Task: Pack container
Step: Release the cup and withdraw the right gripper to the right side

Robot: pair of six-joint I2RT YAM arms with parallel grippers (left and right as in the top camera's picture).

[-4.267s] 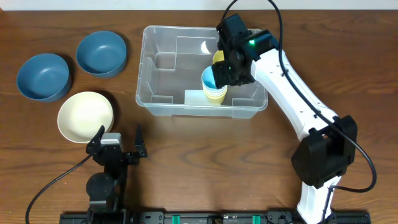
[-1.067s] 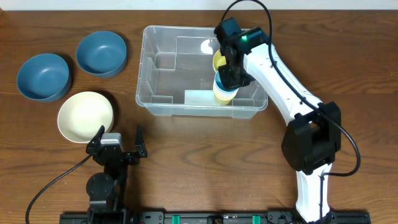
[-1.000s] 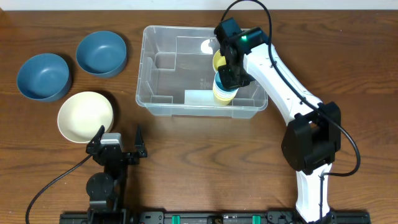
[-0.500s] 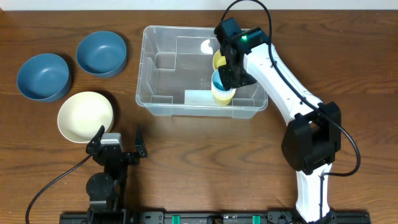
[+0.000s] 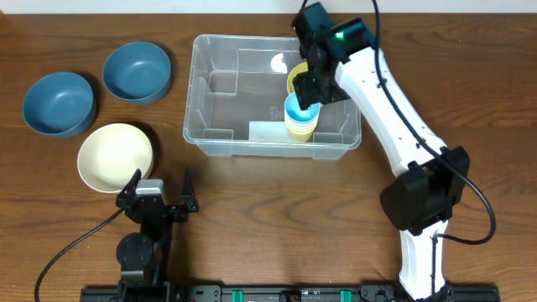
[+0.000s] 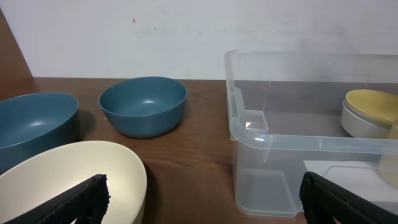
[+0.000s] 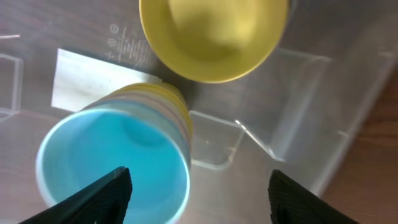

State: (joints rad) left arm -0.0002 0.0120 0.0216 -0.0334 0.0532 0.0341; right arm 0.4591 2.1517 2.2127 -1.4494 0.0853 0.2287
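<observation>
The clear container (image 5: 220, 107) stands at the back middle of the table. Inside it, near its front right, is a stack of cups with a blue cup on top (image 5: 299, 117), and behind that a yellow bowl (image 5: 294, 78). My right gripper (image 5: 310, 86) hangs open just above them and holds nothing. In the right wrist view the cup stack (image 7: 115, 158) and yellow bowl (image 7: 214, 34) lie below the spread fingers (image 7: 199, 199). My left gripper (image 5: 159, 189) rests open and empty near the table's front left; its view shows the container (image 6: 298, 143).
Two blue bowls (image 5: 137, 71) (image 5: 59, 102) and a cream bowl (image 5: 115, 157) sit left of the container. In the left wrist view they show as blue (image 6: 143, 106), blue (image 6: 31, 124) and cream (image 6: 68, 180). A white label (image 5: 262, 132) lies on the container floor.
My right gripper, which held the cup stack in the container, has let go and moved up and back off it. The stack stays standing. The left arm has not moved.
</observation>
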